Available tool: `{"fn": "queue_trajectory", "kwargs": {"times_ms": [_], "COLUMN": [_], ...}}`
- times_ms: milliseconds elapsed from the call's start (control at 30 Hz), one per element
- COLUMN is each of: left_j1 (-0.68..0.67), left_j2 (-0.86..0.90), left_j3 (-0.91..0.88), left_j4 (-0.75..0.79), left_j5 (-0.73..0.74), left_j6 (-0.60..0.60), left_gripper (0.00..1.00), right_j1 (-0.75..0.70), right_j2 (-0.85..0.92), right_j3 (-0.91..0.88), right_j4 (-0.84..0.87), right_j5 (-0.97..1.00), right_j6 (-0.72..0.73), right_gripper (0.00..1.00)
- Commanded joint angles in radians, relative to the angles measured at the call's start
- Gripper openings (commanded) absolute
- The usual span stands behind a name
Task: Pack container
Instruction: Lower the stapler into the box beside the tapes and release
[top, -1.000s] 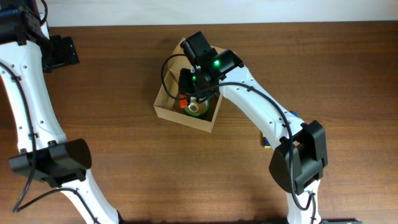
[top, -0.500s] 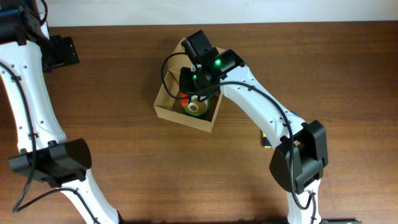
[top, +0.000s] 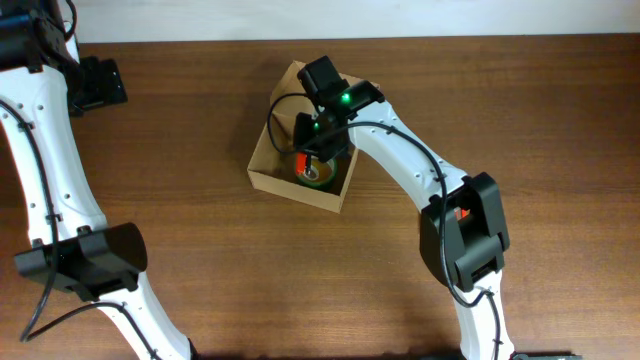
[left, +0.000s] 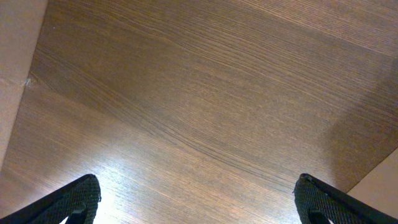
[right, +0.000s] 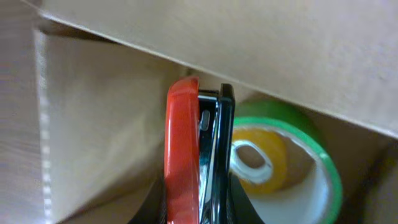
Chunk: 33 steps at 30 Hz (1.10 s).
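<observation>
The cardboard box (top: 290, 192) is set near the middle of the table's (left: 199, 93) far edge. Inside it, a thin red and black item (right: 183, 155) is clamped by the right gripper (top: 307, 160), beside a green tape roll (right: 311, 168). The left gripper (left: 199, 199) is spread wide above the table.

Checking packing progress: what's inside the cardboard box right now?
A green tape roll with a smaller yellow roll inside it, and a red-and-black object held by the right gripper. The gripper covers part of the box floor, so anything beneath is hidden.

One box (top: 270, 162), two rolls, one red tool (right: 183, 155)
</observation>
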Motion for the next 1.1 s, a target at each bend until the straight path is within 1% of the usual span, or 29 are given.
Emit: {"fn": "queue_trajectory", "kwargs": {"times_ms": [0,167,467,1067], "left_j1": [0.003,0.003,0.003,0.003], "left_j2": [-0.019,-0.019,-0.019,-0.019], "left_j3": [0.012,0.012,0.012,0.012], "left_j4": [0.002,0.002,0.002,0.002], "left_j5": [0.01,0.01,0.01,0.01], "left_j6": [0.009,0.009,0.009,0.009], "left_gripper": [0.99,0.99,0.99,0.99], "right_j1": [0.013,0.025,0.064,0.08], "right_j2": [-0.006,-0.006,-0.006,0.067], "right_j3": [0.026,0.028,0.028,0.028], "right_j4": [0.032,0.06,0.097,0.111], "right_j5": [-0.081,-0.117,-0.117,-0.067], "right_j6": [-0.009,-0.013,-0.016,-0.015], "right_gripper": [0.04,0.04,0.04,0.04]}}
